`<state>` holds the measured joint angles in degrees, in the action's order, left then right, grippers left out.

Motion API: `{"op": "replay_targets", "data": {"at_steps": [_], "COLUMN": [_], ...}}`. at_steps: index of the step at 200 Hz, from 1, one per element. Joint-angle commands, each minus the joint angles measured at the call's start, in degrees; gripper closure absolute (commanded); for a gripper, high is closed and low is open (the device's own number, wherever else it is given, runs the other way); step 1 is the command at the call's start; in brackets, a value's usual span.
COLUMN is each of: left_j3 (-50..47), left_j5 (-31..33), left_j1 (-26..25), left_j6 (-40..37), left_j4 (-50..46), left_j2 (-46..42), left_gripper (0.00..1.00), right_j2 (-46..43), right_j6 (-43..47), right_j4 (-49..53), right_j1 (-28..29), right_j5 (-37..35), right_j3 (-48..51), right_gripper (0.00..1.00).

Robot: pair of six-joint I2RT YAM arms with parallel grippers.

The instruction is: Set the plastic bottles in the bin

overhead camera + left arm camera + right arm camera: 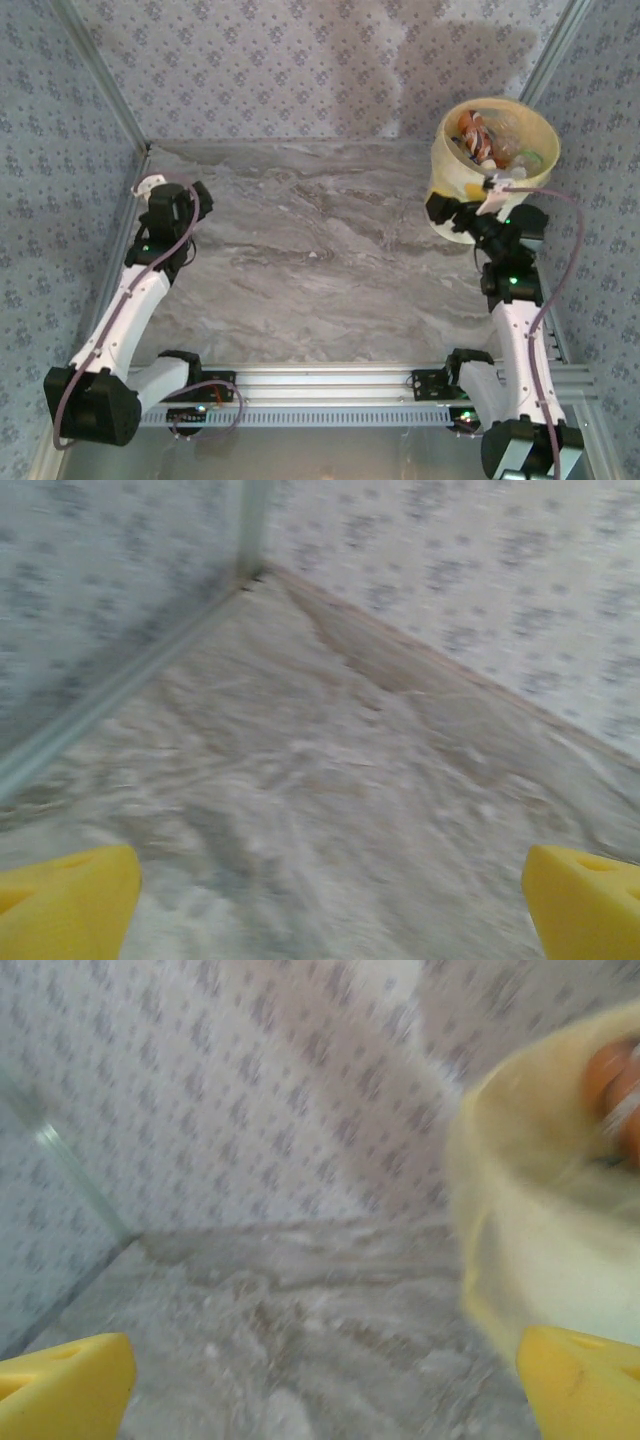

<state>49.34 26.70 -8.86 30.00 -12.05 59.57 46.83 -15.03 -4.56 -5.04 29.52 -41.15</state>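
Observation:
The pale yellow bin (470, 180) stands at the far right of the marble table and holds several plastic bottles (487, 140) with orange, red and green labels. My right gripper (450, 213) hangs just in front of the bin's near wall; its yellow fingertips (580, 1380) are spread wide, open with nothing between them. The blurred bin (540, 1240) takes up the right side of the right wrist view. Far left, my left gripper (195, 200) is open above bare marble, and its yellow fingertips (70, 900) are wide apart.
Patterned walls close in the table on the left, back and right. A metal corner post (250, 525) rises at the far left corner. The marble tabletop (320, 250) stretches bare between the two arms.

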Motion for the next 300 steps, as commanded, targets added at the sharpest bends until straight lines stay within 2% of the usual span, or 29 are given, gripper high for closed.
{"op": "replay_targets", "data": {"at_steps": [1, 12, 24, 43, 62, 74, 100, 152, 161, 176, 187, 195, 204, 224, 230, 240, 266, 275, 286, 300], "left_j3": [-4.4, -6.5, -8.2, -11.1, -15.2, -16.6, -17.7, -22.2, -23.6, -28.4, -27.4, -27.7, -26.9, -27.0, -27.2, -27.0, -27.1, -27.1, -27.1, -27.1], "left_j5": [12.1, 13.1, 14.2, 12.4, 8.0, 4.1, -5.7, -17.4, -18.3, -15.0, -13.2, -11.9, -11.7, -11.7, -11.6, -11.7, -11.7, -11.6, -11.7, -11.7], "left_j1": [2.1, 3.3, 4.6, 6.7, 7.8, 8.4, 9.7, 9.4, 9.0, 9.0, 9.0, 8.3, 8.0, 8.0, 8.1, 8.1, 8.0, 8.0, 8.0, 8.0], "left_j6": [-2.5, -3.9, -5.2, -9.4, -15.9, -17.6, -19.6, -26.5, -27.1, -26.4, -24.9, -25.9, -25.7, -25.8, -25.9, -25.7, -25.9, -25.9, -25.8, -25.9], "left_j4": [1.3, 2.9, 4.1, 8.2, 17.7, 22.0, 29.6, 51.3, 53.4, 65.9, 60.1, 63.1, 60.0, 60.6, 61.8, 60.7, 61.2, 61.2, 61.0, 61.1], "left_j2": [-2.2, -1.6, -0.2, 3.1, 6.6, 9.0, 15.6, 26.4, 26.3, 29.3, 27.4, 28.5, 27.8, 27.9, 28.3, 28.0, 28.1, 28.1, 28.1, 28.1], "left_gripper": [0.02, 0.02, 0.02, 0.02, 0.02, 0.02, 0.02, 0.02, 0.02, 0.02, 0.02, 0.02, 0.02, 0.02, 0.02, 0.02, 0.02, 0.02, 0.02, 0.02], "right_j2": [0.4, 1.9, 4.3, 8.8, 15.7, 18.9, 25.8, 29.8, 29.4, 28.8, 28.7, 28.9, 29.4, 31.9, 32.8, 34.2, 42.0, 45.3, 42.6, 40.9], "right_j6": [4.7, 7.2, 9.3, 8.8, 8.9, 10.7, 12.3, 11.6, 11.6, 11.1, 11.7, 11.7, 11.9, 14.7, 13.0, 15.7, 16.6, 13.5, 12.3, 12.3], "right_j4": [-2.0, -1.4, -4.1, -9.2, -13.6, -8.1, -9.8, -17.2, -20.0, -24.9, -27.9, -30.9, -34.8, -45.7, -46.9, -50.1, -66.6, -72.6, -67.1, -49.3], "right_j1": [7.2, 10.4, 12.4, 12.3, 11.3, 10.3, 9.2, 5.4, 4.6, 2.9, 1.8, 1.3, 0.8, 1.1, 1.2, 1.2, 1.8, 1.5, 0.6, 0.2], "right_j5": [-9.8, -21.2, -28.7, -32.9, -33.3, -33.0, -34.1, -31.9, -30.6, -28.8, -27.3, -26.6, -26.1, -26.6, -25.7, -25.1, -23.9, -23.6, -26.1, -29.7], "right_j3": [3.5, 5.9, 9.2, 14.3, 15.9, 12.0, 9.5, 13.5, 15.3, 17.8, 19.0, 20.0, 21.2, 24.1, 24.3, 25.5, 30.7, 31.3, 29.6, 21.9], "right_gripper": [0.00, 0.00, 0.00, 0.00, 0.00, 0.00, 0.00, 0.00, 0.00, 0.00, 0.00, 0.00, 0.00, 0.00, 0.00, 0.00, 0.00, 0.00, 0.00, 0.00]}}
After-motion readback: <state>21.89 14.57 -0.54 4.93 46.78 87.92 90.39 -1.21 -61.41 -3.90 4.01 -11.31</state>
